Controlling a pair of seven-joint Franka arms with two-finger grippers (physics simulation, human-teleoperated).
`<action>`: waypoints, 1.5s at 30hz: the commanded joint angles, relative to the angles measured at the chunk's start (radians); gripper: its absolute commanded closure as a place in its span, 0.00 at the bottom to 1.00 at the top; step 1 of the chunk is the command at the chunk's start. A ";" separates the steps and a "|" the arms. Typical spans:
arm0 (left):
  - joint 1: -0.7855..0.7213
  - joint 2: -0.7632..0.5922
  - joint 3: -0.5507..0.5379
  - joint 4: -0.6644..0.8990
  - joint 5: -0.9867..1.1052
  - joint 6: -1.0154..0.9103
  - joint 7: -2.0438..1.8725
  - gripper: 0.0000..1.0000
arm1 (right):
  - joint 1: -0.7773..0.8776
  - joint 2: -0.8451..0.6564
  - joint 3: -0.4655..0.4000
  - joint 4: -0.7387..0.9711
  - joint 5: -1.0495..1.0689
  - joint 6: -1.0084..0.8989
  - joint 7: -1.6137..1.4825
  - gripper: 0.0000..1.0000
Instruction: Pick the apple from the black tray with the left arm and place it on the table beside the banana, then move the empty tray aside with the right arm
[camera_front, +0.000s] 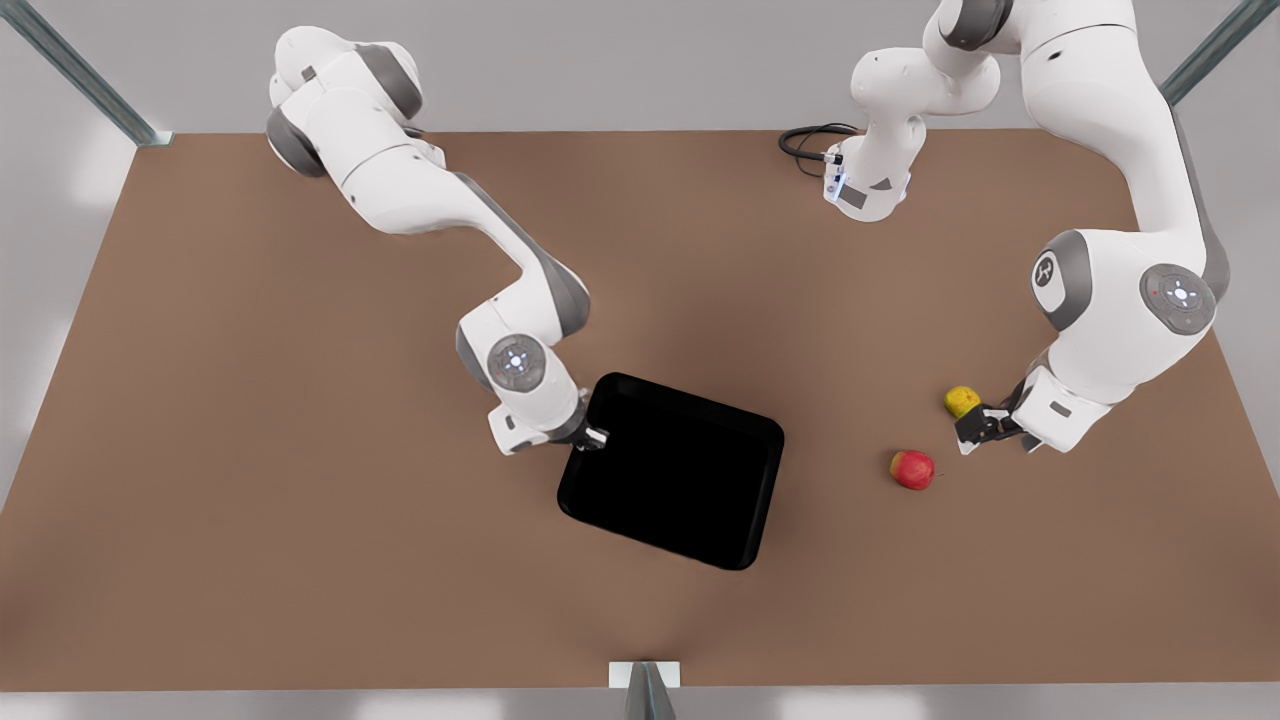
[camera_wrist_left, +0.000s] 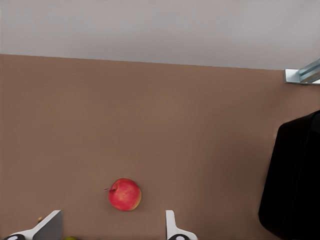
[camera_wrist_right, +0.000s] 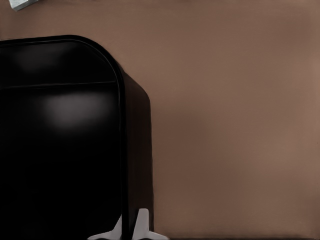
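Observation:
The red apple (camera_front: 912, 469) (camera_wrist_left: 125, 195) lies on the brown table (camera_front: 300, 450), towards the front view's right. My left gripper (camera_front: 972, 432) (camera_wrist_left: 111, 222) hovers open just beside it, apart from it. The black tray (camera_front: 680, 470) (camera_wrist_right: 60, 150) is empty and sits skewed in the middle of the table; its edge (camera_wrist_left: 295, 185) appears in the left wrist view. At the middle of the tray's side on the front view's left, my right gripper (camera_front: 592, 437) (camera_wrist_right: 131, 227) is shut on the rim, one finger on each side of the wall. The banana is partly hidden from view.
The banana rests right behind the left gripper. A black cable (camera_front: 805, 140) coils by the arm base (camera_front: 870, 180) at the back. A metal bracket (camera_front: 645, 675) stands at the table's front edge. Open tabletop lies on the front view's left.

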 joint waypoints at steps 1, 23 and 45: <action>0.000 -0.001 0.001 0.001 0.002 0.002 -0.004 0.00 | -0.016 -0.022 -0.001 0.001 0.010 -0.143 -0.229 0.81; -0.007 0.001 -0.001 0.001 0.003 0.016 -0.004 0.00 | -0.279 -0.068 -0.352 0.037 0.010 -0.176 -1.745 0.81; -0.032 0.001 -0.001 -0.009 0.005 -0.007 -0.033 0.00 | -0.279 -0.284 -0.332 0.044 0.119 -0.159 -1.744 0.00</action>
